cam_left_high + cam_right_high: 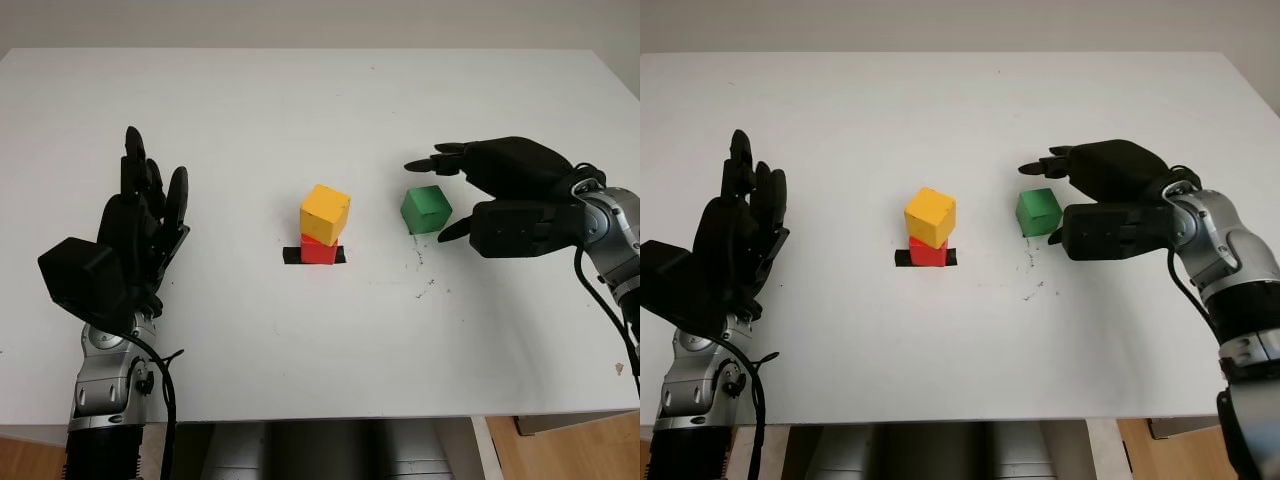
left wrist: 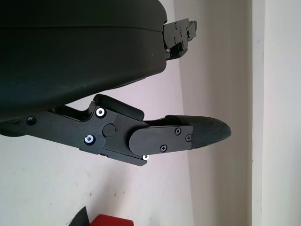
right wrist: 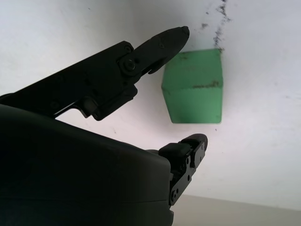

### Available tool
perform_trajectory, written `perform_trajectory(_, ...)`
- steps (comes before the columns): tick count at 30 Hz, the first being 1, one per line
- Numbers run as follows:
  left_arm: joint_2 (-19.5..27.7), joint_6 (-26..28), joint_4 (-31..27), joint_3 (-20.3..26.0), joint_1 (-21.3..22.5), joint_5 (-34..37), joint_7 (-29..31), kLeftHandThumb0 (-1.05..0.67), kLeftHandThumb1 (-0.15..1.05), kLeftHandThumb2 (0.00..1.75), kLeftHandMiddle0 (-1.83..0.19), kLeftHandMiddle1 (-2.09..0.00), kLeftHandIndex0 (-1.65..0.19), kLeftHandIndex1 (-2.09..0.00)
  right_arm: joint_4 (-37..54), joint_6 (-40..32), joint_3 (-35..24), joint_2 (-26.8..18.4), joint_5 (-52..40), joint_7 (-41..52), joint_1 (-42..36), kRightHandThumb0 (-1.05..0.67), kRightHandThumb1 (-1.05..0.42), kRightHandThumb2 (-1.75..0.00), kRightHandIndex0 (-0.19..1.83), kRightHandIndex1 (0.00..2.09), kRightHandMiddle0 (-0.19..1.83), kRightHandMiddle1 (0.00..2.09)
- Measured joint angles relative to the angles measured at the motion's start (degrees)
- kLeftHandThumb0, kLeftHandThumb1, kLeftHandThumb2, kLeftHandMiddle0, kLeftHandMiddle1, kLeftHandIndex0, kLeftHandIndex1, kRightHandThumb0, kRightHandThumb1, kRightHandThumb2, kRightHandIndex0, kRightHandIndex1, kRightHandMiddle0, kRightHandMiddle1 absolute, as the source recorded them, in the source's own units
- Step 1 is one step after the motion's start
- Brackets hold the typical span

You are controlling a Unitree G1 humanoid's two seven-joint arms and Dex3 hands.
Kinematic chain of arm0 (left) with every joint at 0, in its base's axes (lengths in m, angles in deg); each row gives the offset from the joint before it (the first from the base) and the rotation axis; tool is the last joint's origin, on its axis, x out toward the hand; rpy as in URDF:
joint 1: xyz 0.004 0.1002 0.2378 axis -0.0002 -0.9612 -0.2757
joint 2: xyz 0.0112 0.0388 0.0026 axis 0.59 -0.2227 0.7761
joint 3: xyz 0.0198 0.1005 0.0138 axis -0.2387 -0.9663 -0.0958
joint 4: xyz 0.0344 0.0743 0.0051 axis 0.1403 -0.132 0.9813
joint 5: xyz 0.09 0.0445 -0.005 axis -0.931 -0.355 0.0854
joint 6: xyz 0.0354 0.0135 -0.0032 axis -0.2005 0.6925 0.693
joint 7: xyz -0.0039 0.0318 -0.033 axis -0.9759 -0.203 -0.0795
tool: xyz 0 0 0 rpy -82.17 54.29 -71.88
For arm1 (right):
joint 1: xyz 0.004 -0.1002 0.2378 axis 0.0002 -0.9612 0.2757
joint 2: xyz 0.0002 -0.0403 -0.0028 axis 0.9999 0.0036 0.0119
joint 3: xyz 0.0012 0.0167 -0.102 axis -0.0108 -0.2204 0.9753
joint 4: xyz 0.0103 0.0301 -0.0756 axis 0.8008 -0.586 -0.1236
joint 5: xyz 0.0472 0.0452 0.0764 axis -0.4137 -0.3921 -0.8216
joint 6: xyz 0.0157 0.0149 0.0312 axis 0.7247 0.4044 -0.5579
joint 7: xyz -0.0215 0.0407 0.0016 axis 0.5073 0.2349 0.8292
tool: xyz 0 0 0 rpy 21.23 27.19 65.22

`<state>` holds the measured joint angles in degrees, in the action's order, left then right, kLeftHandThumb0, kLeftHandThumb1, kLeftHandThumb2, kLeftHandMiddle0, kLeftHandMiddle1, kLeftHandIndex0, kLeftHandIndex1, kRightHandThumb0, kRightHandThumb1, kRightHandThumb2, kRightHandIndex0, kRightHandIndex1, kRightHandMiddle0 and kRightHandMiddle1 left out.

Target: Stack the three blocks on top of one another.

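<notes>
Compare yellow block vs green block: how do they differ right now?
The yellow block sits on top of the red block; the green block sits alone on the table. The green block is beside the open right hand; the yellow block has no hand near it. Both are cubes.

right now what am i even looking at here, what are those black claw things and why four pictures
The black things are a humanoid robot's two three-finger hands. Two pictures come from its head camera, looking down at a white table; the other two come from cameras at its wrists. On the table a yellow block sits on a red block, and a green block stands apart beside them. The right hand is open, next to the green block. The left hand is open, off to the other side. Nothing is held.
</notes>
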<state>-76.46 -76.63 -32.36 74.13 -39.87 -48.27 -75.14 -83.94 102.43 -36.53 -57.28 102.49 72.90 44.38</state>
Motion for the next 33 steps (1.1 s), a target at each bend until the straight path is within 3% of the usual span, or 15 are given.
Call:
perform_trajectory(16,0.0,0.0,-0.3,0.1,-0.2,-0.1,-0.7,-0.7,1.05,0.44,0.19,0.0,0.18,-0.04,-6.2,3.2,0.9,0.3,0.4,-6.8,0.2,-0.32,-0.9,-0.07,0.42,0.08,0.81,0.22)
perform_trajectory(18,0.0,0.0,-0.3,0.1,-0.3,-0.1,-0.7,-0.69,1.05,0.45,0.19,0.0,0.18,-0.04,-7.5,3.5,0.4,0.9,-1.4,-6.8,0.2,-0.32,-0.93,-0.06,0.44,0.07,0.74,0.43)
perform_trajectory(20,0.0,0.1,-0.4,0.1,-0.4,-0.1,-0.9,-0.69,1.05,0.46,0.19,0.0,0.18,-0.04,-9.0,3.9,-0.1,1.5,-3.0,-7.1,0.3,-0.31,-0.95,-0.06,0.47,0.06,0.6,0.78)
perform_trajectory(22,0.0,0.2,-0.6,0.1,-0.5,-0.1,-0.9,-0.68,1.05,0.46,0.19,0.0,0.19,-0.04,-10.2,4.0,-0.8,2.2,-4.8,-7.3,0.3,-0.31,-0.96,-0.06,0.47,0.06,0.53,0.94)
perform_trajectory(33,0.0,0.2,-0.7,0.0,-0.6,-0.1,-0.7,-0.68,1.05,0.46,0.19,0.0,0.19,-0.03,-11.9,1.5,-3.8,4.4,-11.7,-4.1,0.3,-0.36,-0.98,-0.06,0.46,0.05,0.45,1.1)
